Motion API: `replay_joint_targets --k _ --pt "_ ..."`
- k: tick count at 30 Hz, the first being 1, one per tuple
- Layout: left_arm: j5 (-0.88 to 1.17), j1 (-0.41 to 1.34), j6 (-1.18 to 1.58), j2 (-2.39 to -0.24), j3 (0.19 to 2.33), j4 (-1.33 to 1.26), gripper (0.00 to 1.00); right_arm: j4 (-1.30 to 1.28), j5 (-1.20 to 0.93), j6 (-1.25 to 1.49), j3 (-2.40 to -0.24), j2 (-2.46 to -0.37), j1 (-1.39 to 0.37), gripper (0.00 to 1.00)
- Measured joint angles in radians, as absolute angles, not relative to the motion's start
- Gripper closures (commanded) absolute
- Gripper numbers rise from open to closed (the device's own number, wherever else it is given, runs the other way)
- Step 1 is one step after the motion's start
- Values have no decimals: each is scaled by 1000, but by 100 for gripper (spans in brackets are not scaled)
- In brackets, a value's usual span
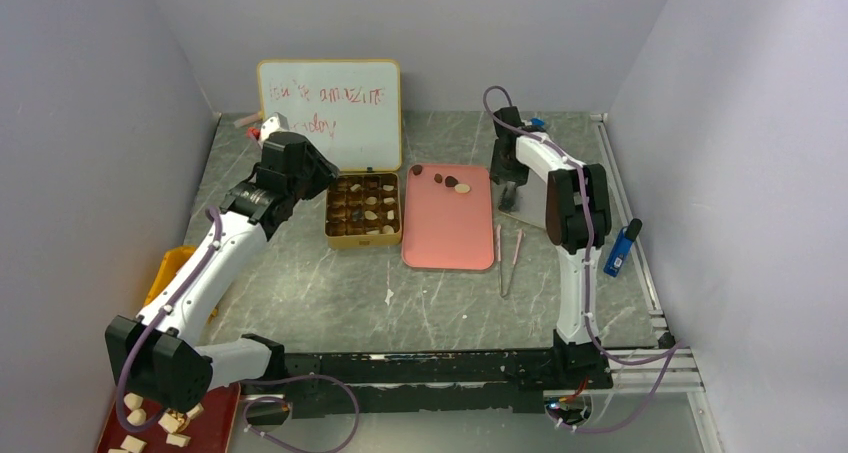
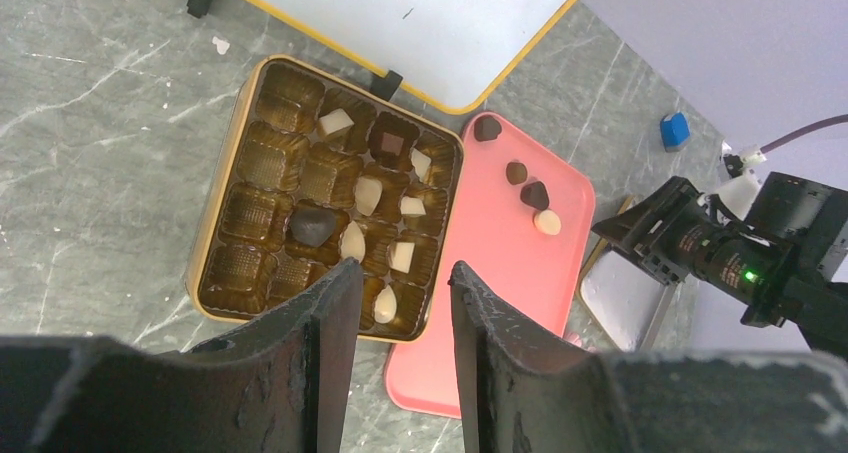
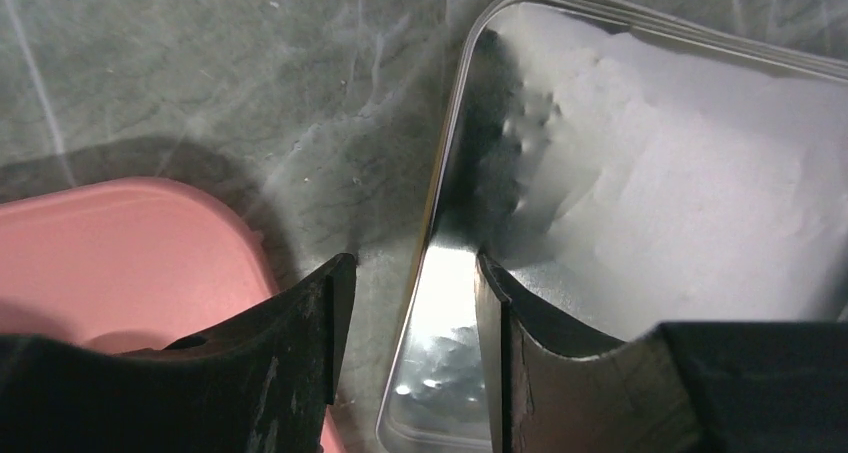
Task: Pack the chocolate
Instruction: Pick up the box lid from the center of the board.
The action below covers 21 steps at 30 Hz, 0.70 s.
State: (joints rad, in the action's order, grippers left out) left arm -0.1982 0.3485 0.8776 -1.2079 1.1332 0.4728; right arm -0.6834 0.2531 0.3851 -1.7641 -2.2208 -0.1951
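A gold chocolate box sits mid-table; in the left wrist view several of its cells hold tan and dark chocolates and the left cells are bare. To its right, a pink tray carries a few loose chocolates at its far end: a dark one, a brown one, a dark one and a tan one. My left gripper is open and empty high up by the box's far left corner. My right gripper is open, with its jaws either side of the rim of a silvery tin lid lying right of the tray.
A whiteboard leans behind the box. Tweezers lie right of the tray's near end. A blue object is at the right wall. A yellow container and a red tray of beige chunks sit at the near left.
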Motion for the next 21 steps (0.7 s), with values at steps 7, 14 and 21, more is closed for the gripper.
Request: replay_joint_targets --k 7,14,21 --pt "-198 348 878 -1208 1126 469 57 -678 258 386 -1768 -2243 -194 65" --pt "-199 348 878 -1205 1100 468 56 -666 260 388 -1758 -2244 -190 96" --pt "-199 348 881 -1177 1074 475 56 -640 260 392 -1701 -2207 -186 100"
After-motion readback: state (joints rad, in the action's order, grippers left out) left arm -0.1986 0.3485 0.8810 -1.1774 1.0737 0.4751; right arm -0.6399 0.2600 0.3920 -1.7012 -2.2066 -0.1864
